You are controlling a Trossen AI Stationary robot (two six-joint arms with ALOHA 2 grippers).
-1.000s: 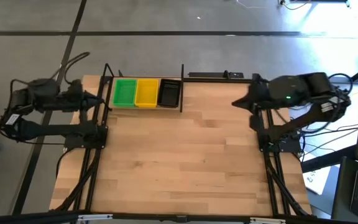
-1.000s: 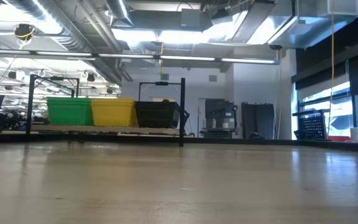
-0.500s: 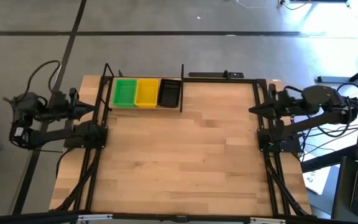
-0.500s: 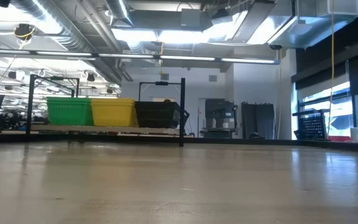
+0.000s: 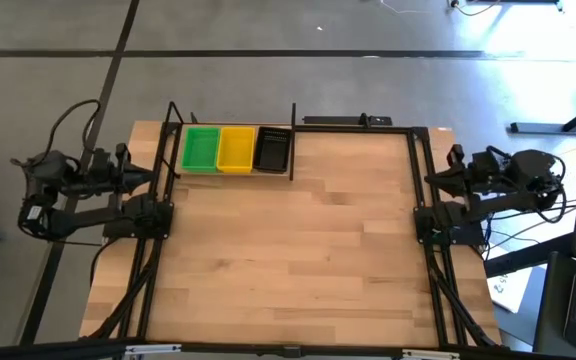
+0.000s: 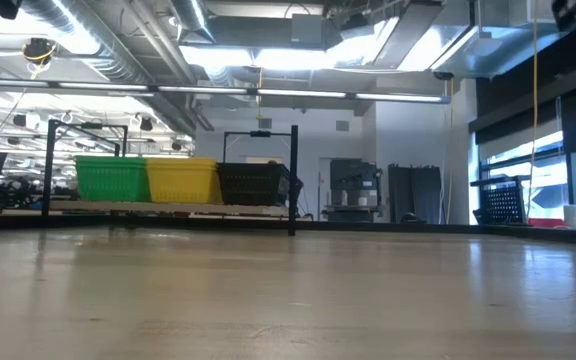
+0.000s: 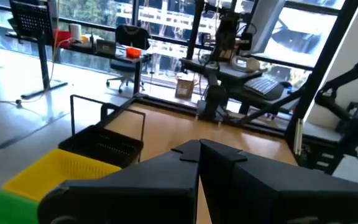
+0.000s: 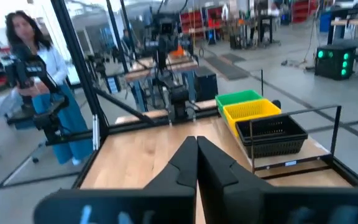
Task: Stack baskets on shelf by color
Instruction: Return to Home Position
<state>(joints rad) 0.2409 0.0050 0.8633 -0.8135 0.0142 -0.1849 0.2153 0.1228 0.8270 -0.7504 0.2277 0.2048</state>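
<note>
I've pulled right gripper (image 5: 434,178) back off the table (image 5: 298,260) to its edge; left gripper (image 5: 151,177) parked opposite, both with fingers pressed together, empty. Far end: green basket (image 5: 200,148), yellow basket (image 5: 236,148), black basket (image 5: 273,149) side by side on shelf (image 6: 168,208). Looks finished.

- High view: bright, even overhead light. The tabletop (image 5: 288,250) is lit uniformly, with only thin, faint shadows. A white glare patch burns out the floor (image 5: 533,35) at the far right corner.
- Low view: ceiling lights (image 6: 258,58) are blown out to white. The near tabletop is out of focus and carries a dull sheen.
- Left wrist view: strong daylight enters through the windows (image 7: 166,18). The left gripper (image 7: 199,146) shows as a dark, blurred mass against it.
- Right wrist view: soft throughout. The person (image 8: 36,74) and the room behind are blurred, and the right gripper (image 8: 196,142) is unlit and featureless.
</note>
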